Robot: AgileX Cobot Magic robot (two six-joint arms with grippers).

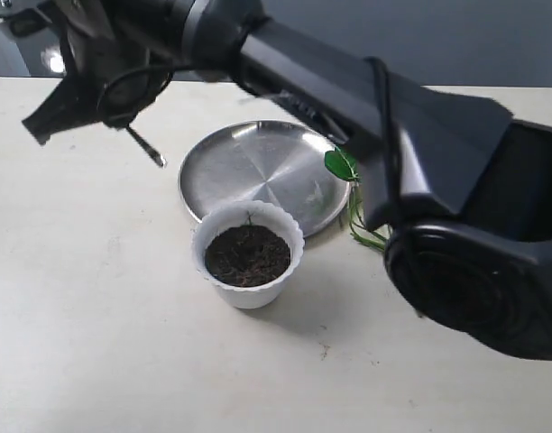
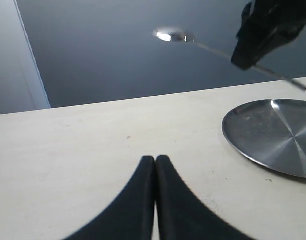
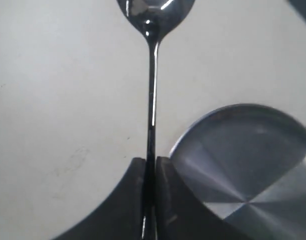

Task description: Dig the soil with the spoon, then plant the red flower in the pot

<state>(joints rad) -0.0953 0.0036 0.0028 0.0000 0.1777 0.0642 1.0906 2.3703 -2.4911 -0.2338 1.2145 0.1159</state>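
**Above the table's far left, right arm holds spoon aloft; soil not yet dug**

Over the pale table (image 1: 96,298), the right arm reaches across the scene w/ its right gripper (image 3: 150,162) raised well above the surface. Its jaws are pinched tight on the thin handle of the spoon (image 3: 152,100); in the right wrist view the shiny oval bowl points away from the claw and looks empty. Seen from outside, only the handle's tail end pokes out below the gripper.

The left gripper (image 2: 155,160) sits high over bare table, jaws pressed together, nothing between them.

The pot (image 1: 248,253), white w/ scalloped rim, stands upright near centre, touching or just overlapping the front edge of the round steel plate (image 1: 262,167). The soil (image 1: 247,254) fills it nearly to the rim, dark and crumbly, surface looks undisturbed. The red flower (image 1: 342,164) lies by the plate's right edge, mostly hidden behind the arm; only a green leaf & stems show, no blooms visible.

Step in hand, by judgement: bring spoon to pot. To do it well: carry the bowl over the pot's centre, tip it downward, enter the soil gently so the light pot doesn't slide or tip, & scoop a hollow in the middle w/o flinging crumbs. Grip is far from the bowl, so the spoon may twist under load.
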